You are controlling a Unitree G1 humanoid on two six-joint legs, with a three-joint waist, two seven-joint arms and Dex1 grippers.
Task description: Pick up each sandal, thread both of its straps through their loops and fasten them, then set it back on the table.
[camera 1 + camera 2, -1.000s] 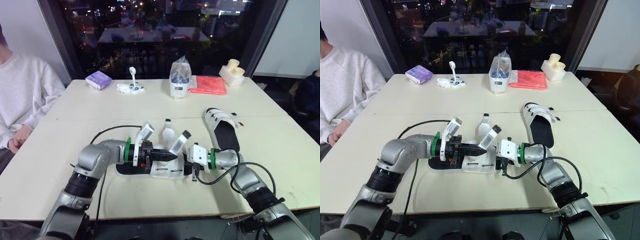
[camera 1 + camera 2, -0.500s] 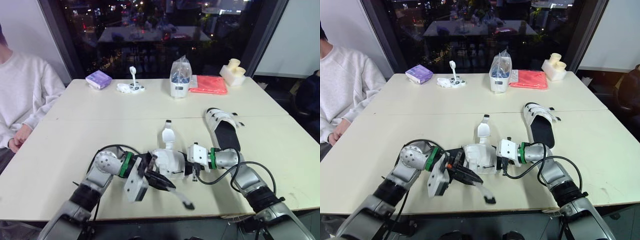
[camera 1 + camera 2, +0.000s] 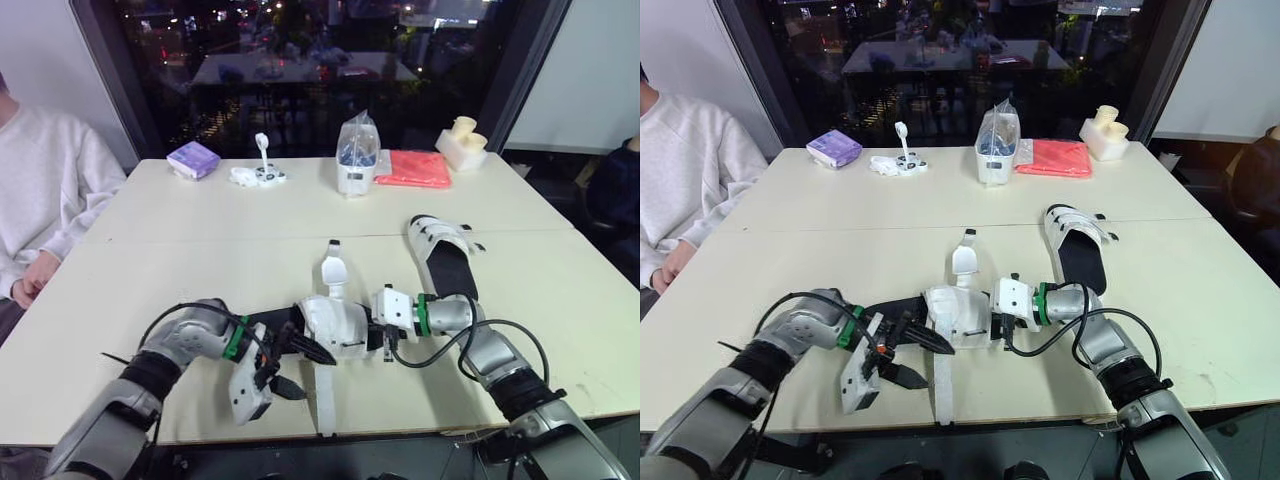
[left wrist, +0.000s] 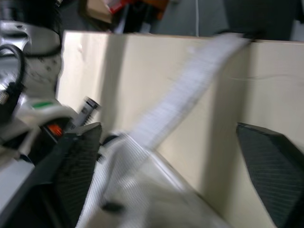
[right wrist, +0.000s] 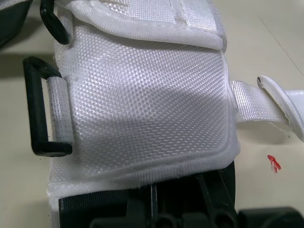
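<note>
A white sandal (image 3: pixel 338 322) with a black sole lies near the table's front edge. One strap (image 3: pixel 325 398) runs flat toward the edge, and the other (image 3: pixel 332 270) lies stretched toward the back of the table. My left gripper (image 3: pixel 300 370) is open just left of the flat strap; in the left wrist view that strap (image 4: pixel 190 95) lies loose between the fingers (image 4: pixel 76 175). My right gripper (image 3: pixel 378 332) is shut on the sandal's right end, and its wrist view looks closely at white webbing (image 5: pixel 142 99) and a black loop (image 5: pixel 40 111). A second sandal (image 3: pixel 446 256), straps fastened, lies to the right.
A person in a white sweater (image 3: pixel 40 200) sits at the left side of the table. Along the far edge are a purple box (image 3: pixel 194 158), small white items (image 3: pixel 258 175), a bagged container (image 3: pixel 358 160), a red cloth (image 3: pixel 413 168) and a white holder (image 3: pixel 460 145).
My left gripper opened and let go of the strap, which dropped flat toward the front edge. The left arm drew back to the left; the right arm stayed.
</note>
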